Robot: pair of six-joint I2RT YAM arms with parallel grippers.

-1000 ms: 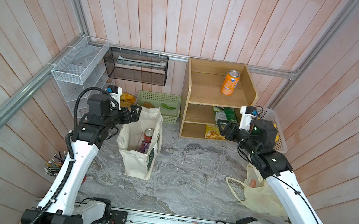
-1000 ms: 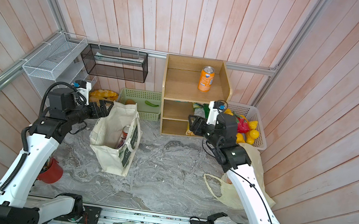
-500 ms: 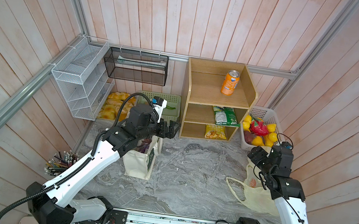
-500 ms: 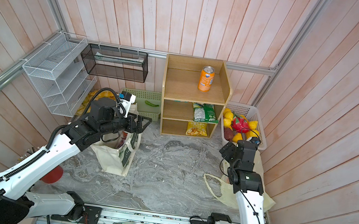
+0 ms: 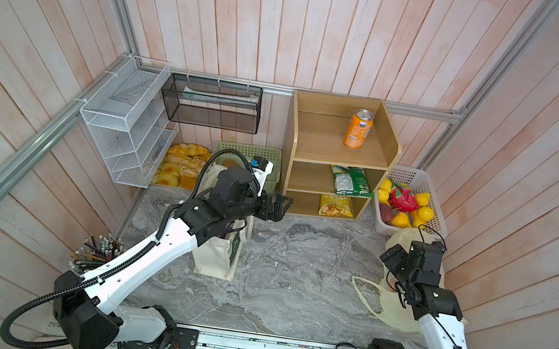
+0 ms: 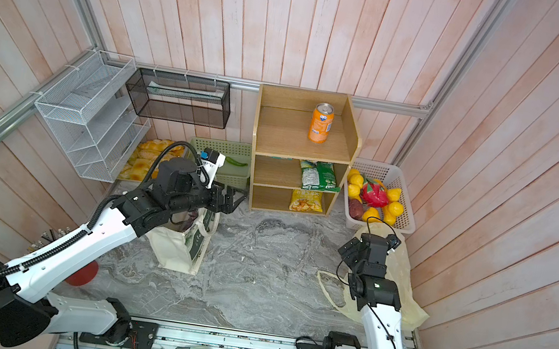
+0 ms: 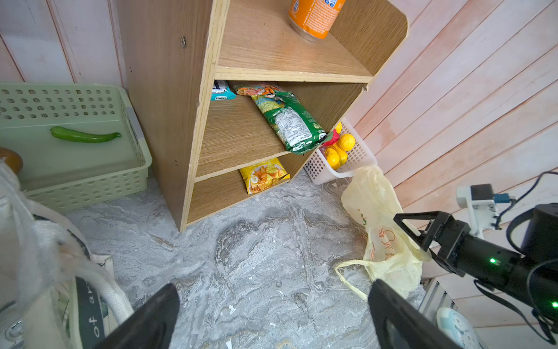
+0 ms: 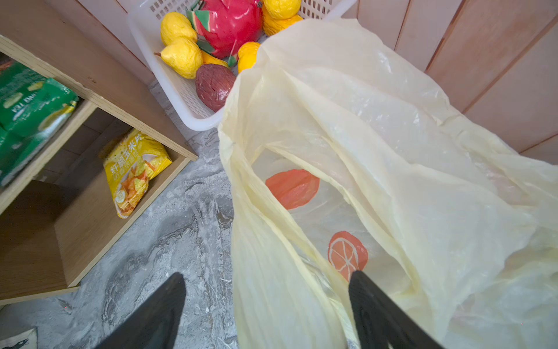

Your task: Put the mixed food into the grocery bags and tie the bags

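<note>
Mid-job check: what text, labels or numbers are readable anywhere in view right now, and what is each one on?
"鲜脆玉米片": on the yellow snack packet, as best it reads.
"of": on the dark-green mark of the canvas tote; the rest is cut off.
Orange soda can: blue logo, too blurred to read.
Green snack packet: print too small.
Plastic bag: orange characters, unreadable.

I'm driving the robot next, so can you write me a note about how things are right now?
Left gripper: open, empty, hovering beside the canvas tote.
Right gripper: open, clamping nothing, at the plastic bag's rim.
Food: the left arm hides most of the tote's inside; nothing is clearly seen in the plastic bag.
Done: both bags are open, untied.
Left: confirm the food is bagged, then tie both.
</note>
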